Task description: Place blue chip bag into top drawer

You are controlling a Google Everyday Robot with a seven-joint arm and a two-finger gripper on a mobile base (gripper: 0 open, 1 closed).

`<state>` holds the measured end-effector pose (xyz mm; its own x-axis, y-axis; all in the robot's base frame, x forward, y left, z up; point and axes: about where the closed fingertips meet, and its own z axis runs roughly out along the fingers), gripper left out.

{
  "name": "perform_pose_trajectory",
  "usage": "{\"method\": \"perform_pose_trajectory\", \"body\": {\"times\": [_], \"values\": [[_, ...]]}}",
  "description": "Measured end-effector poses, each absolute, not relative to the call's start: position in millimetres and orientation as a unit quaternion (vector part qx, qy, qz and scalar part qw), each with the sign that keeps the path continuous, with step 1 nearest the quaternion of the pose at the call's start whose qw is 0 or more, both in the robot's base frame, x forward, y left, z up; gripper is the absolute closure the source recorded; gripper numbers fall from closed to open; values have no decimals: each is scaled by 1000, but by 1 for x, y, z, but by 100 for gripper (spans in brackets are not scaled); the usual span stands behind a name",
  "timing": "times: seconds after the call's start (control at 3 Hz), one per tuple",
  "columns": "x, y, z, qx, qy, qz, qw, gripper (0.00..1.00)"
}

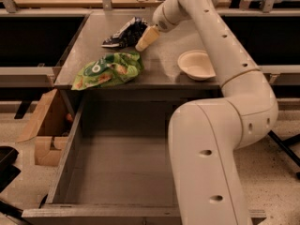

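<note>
Camera view: fingers wide open, gripping nothing, angled down over back of table. Blue chip bag lying on table just left of fingertips. Green chip bag down-left of fingers, white bowl to right. Top drawer open, well below fingers.

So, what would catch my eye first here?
The big white arm fills the right side, its gripper right beside the blue chip bag at the back of the countertop. Below, the top drawer stands open, with a green chip bag on the edge above it.
</note>
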<state>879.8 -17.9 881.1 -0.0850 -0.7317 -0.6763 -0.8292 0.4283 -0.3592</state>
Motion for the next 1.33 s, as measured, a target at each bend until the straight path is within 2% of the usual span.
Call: {"method": "perform_pose_trajectory", "body": {"times": [0.67, 1.0, 1.33], "values": [[911, 31, 867, -518, 727, 69, 445, 0], [916, 45, 868, -508, 724, 83, 459, 18], [916, 45, 868, -508, 724, 83, 459, 41]]}}
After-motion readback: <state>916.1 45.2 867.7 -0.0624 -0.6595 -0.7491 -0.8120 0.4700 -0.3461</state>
